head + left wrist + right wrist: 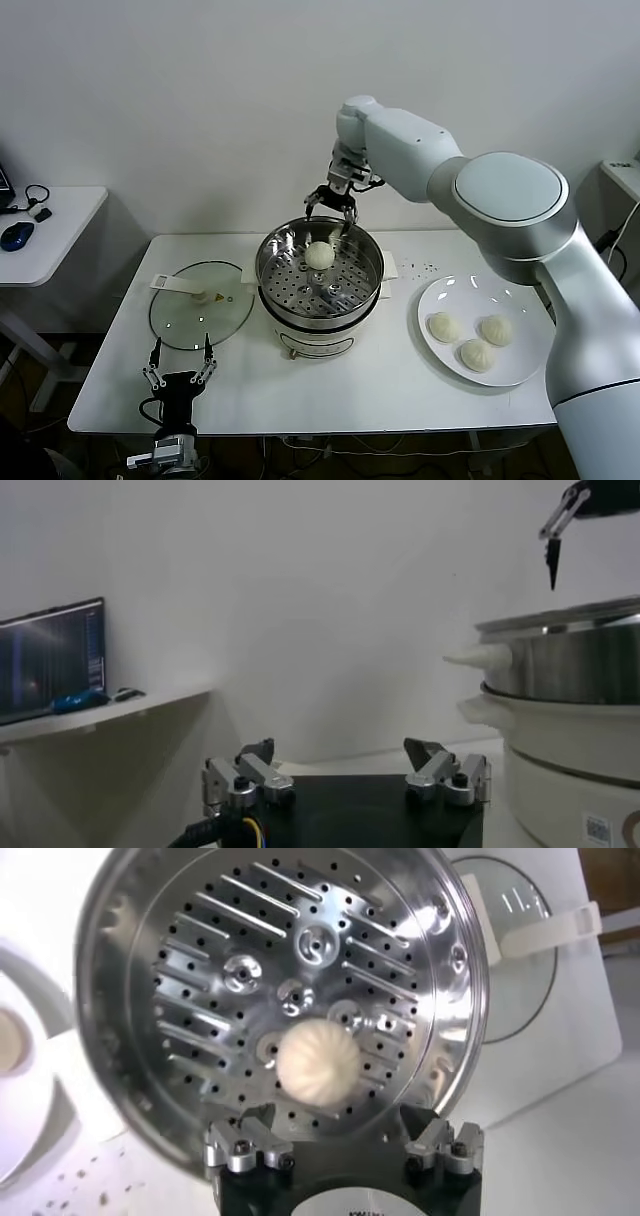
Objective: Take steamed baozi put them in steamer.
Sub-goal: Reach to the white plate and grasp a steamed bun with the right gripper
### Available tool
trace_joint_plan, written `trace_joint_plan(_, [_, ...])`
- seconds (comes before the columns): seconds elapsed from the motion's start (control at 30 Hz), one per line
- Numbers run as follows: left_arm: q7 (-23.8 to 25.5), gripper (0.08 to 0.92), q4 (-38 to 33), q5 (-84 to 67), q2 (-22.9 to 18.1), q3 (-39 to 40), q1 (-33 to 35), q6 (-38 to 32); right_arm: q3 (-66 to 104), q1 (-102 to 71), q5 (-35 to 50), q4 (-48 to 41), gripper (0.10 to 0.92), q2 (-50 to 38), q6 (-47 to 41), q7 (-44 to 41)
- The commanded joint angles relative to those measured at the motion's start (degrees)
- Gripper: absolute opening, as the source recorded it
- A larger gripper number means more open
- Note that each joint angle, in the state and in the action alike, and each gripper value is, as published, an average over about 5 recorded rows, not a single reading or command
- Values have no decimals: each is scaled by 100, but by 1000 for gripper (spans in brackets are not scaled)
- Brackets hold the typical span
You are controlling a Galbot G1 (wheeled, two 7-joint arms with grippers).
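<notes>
The right gripper (331, 203) hangs over the far rim of the steamer (372, 262), its fingers spread apart and holding nothing. Directly beneath it, one steamed baozi (319, 255) sits alone on the perforated tray, towards the far side of the pot. In the right wrist view that bun (316, 1059) lies between and beyond the fingertips, clear of both, which reads as a bun set down and let go. Placing it off-centre looks sensible, since it leaves the rest of the tray free for the buns that remain.

Three more baozi (478, 354) lie clustered on the white plate (443, 292) at the right of the desk (400, 385), well apart from the steamer. So the job looks about a quarter done, and the next move probably calls for the right arm to lift clear of the rim and swing across to the plate.

The glass lid (185, 325) lies flat on the desk just left of the steamer, out of the way so that the pot stays open for loading. The left gripper (180, 368) waits at the near left edge of the desk, near the lid, its fingers apart and empty; in its wrist view they frame only the wall and a strip of the desk.
</notes>
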Motion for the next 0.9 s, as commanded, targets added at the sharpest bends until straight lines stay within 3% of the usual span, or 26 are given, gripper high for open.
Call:
trace_joint_plan(0.03, [3, 823, -4, 6, -280, -1, 9, 9, -378, 529, 662, 321, 823, -318, 281, -219])
trace_joint_plan(0.23, [4, 823, 16, 19, -280, 19, 7, 15, -1027, 1072, 989, 1046, 823, -754, 91, -137])
trace_joint_plan(0.9, [2, 823, 124, 75, -280, 137, -43, 43, -2505, 2161, 1573, 3365, 823, -2178, -3567, 529])
